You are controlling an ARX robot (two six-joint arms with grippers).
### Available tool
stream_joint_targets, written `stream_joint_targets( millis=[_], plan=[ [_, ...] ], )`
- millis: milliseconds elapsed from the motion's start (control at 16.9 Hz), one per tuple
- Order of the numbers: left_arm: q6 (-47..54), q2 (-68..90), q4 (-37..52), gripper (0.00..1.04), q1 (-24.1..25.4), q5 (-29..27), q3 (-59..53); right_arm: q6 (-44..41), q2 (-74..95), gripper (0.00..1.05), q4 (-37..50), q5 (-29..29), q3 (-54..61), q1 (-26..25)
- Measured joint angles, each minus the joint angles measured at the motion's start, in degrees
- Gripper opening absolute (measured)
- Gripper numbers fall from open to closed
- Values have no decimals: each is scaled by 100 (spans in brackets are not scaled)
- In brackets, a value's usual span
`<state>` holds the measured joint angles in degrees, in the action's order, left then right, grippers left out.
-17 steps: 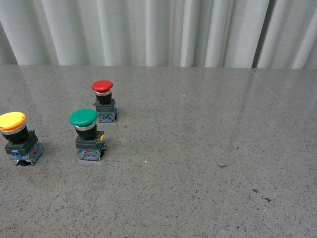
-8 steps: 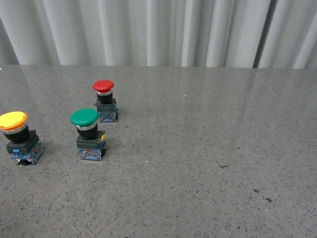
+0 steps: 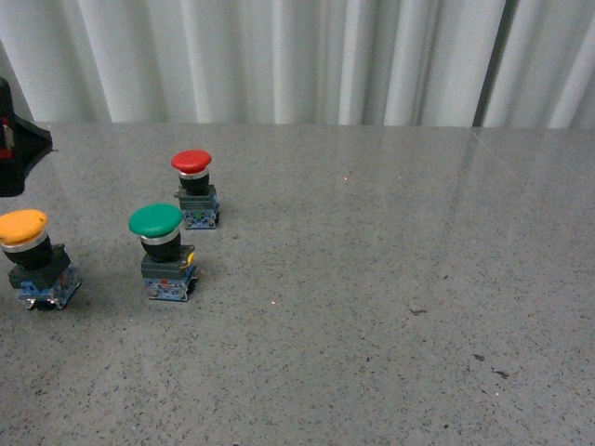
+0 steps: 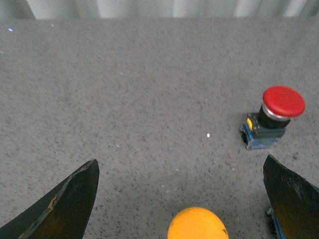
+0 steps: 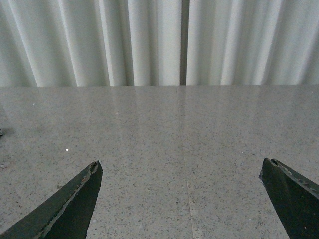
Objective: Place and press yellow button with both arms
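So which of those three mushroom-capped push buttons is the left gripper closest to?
The yellow-orange-capped button, centred before the open left gripper; the red-capped button and green-capped button sit aside.

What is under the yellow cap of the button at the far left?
On the yellow button, the front view shows a black collar and a dark base with blue parts beneath the cap. In the left wrist view the cap hides them.

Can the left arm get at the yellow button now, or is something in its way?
Probably yes. The left gripper is open, and the yellow button shows between its fingers with nothing in the gap. The green button stands apart to the side and should not block it.
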<state>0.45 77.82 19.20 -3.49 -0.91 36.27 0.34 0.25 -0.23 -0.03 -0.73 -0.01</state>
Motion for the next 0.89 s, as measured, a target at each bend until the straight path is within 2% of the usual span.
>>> stream_joint_targets(
  millis=[237, 534, 593, 712, 831, 890],
  plan=[
    [-2, 560, 15, 98, -131, 223, 22, 0, 0, 98, -2, 0, 0, 0],
    [127, 686, 289, 97, -284, -87, -402, 0, 0, 98, 0, 0, 0, 0],
    [131, 686, 286, 84, -308, -120, -433, 2, 0, 98, -2, 0, 0, 0],
    [131, 686, 289, 68, -317, -184, -448, 0, 0, 98, -2, 0, 0, 0],
    [138, 470, 138, 44, -358, -306, -472, 0, 0, 98, -2, 0, 0, 0],
    [151, 330, 61, 38, -393, -365, -472, 0, 0, 98, -2, 0, 0, 0]
  ],
)
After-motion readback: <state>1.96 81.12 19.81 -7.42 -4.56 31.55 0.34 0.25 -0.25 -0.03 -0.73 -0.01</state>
